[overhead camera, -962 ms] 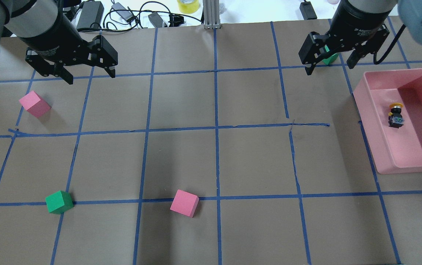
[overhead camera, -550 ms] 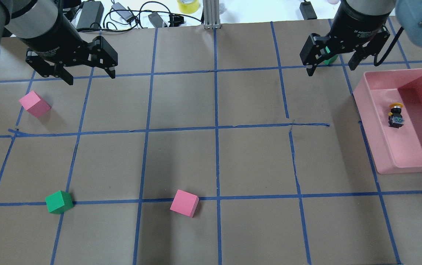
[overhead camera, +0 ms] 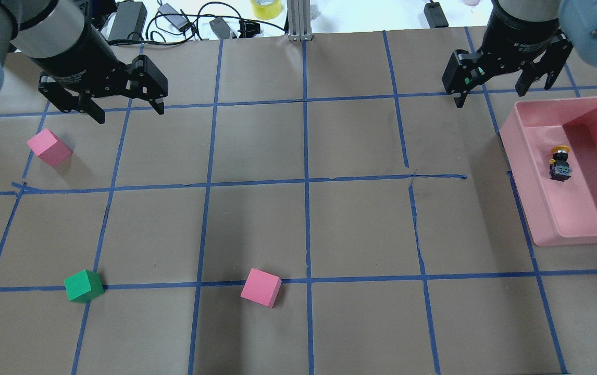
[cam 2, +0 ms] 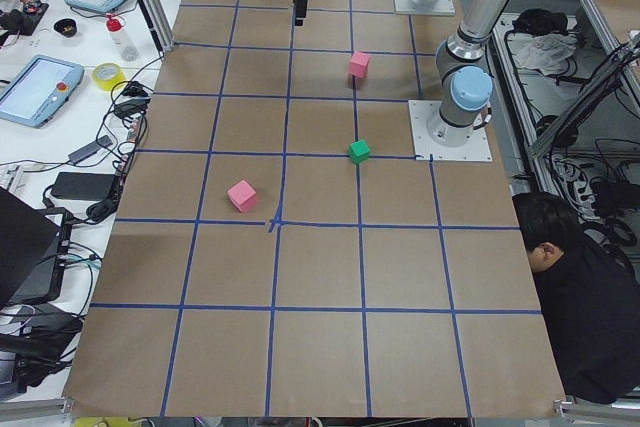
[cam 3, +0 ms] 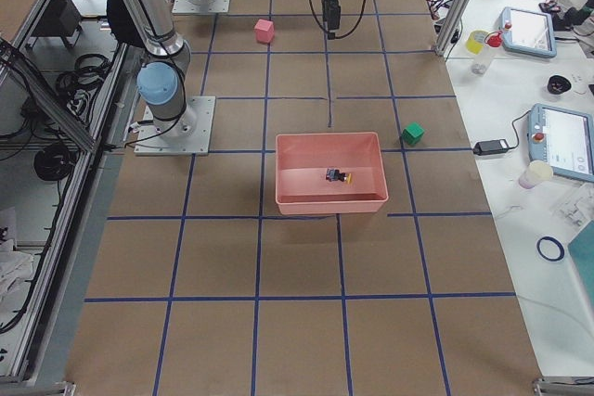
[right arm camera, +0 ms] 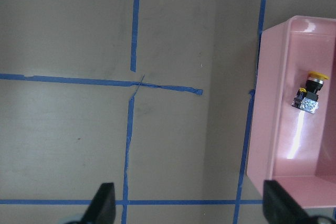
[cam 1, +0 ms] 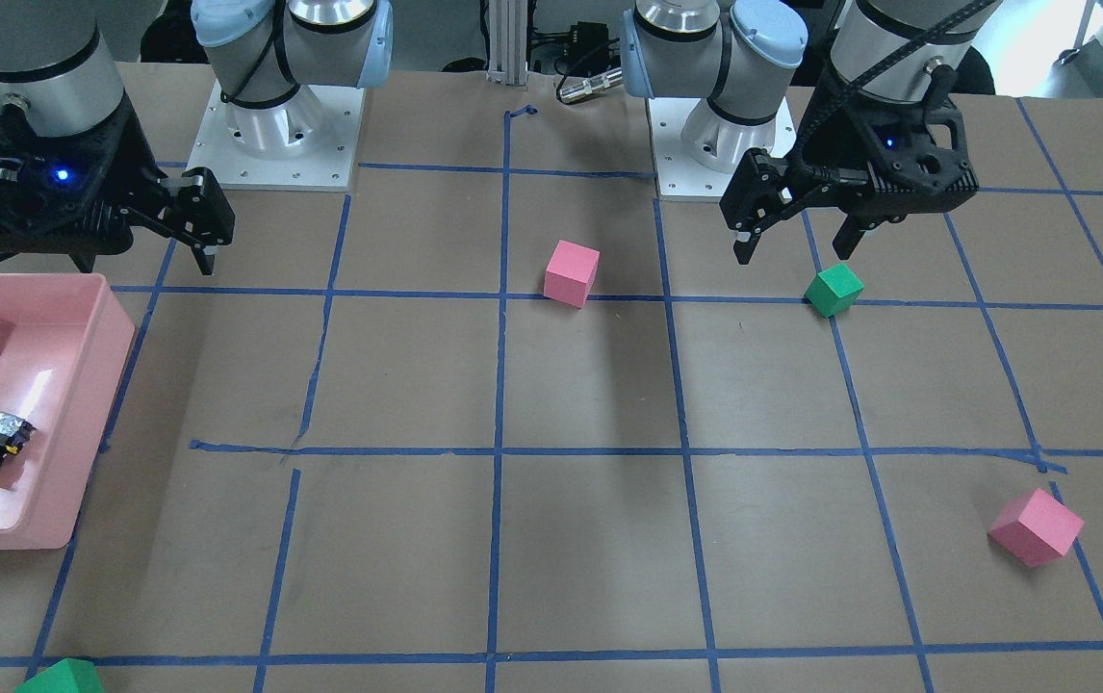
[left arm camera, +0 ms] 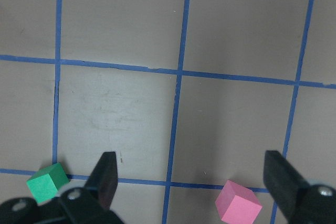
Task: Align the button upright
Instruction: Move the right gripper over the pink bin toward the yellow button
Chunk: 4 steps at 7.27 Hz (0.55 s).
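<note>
Lying in bin: the button [overhead camera: 560,164] rests on its side on the floor of the pink bin [overhead camera: 580,237], at the robot's right end of the tabletop [overhead camera: 361,229].
Button's look: round yellow cap, short black body, silvery metal end. It is small against the bin.
Button's axis: flat along the bin floor, not upright. The cap points away from the robot, toward the operators' side, and the metal end points toward the robot's base.
Right hand [overhead camera: 490,99]: fingers spread wide and empty, raised well above the tabletop to the side of the bin, well apart from the button.
Left hand [overhead camera: 131,114]: equally wide open and empty, raised above the tabletop's left half. Its wrist view looks down on a green cube [left arm camera: 47,182] and a pink cube [left arm camera: 239,208].
</note>
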Available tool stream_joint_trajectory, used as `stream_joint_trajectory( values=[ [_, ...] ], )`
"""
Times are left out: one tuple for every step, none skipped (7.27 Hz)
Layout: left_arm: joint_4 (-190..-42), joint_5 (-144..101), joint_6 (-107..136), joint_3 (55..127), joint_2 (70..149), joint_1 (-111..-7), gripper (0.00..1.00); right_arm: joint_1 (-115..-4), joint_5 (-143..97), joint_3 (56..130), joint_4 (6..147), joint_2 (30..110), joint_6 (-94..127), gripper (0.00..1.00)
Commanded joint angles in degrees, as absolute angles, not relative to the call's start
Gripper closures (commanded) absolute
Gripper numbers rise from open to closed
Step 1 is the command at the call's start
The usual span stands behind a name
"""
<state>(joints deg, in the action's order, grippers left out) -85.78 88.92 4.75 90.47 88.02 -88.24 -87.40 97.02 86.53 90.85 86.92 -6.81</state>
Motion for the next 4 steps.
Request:
stream_joint_trajectory(
  values=[
    [-85.78,88.95,4.75,90.53,88.07,-88.24,0.00,-80.56,96.51,86.57,92.11,86.13,-7.64,0.00],
    [-85.69,88.95,4.75,90.53,88.07,-88.24,0.00,-75.55,94.07,86.66,92.37,85.96,-10.60,0.00],
    [-85.69,88.95,4.75,90.53,88.07,-88.24,0.00,-71.93,92.04,87.53,93.16,85.78,-16.73,0.00],
    [-85.69,88.95,4.75,90.53,88.07,-88.24,0.00,-68.85,91.76,88.84,95.34,85.69,-17.57,0.00]
  ],
)
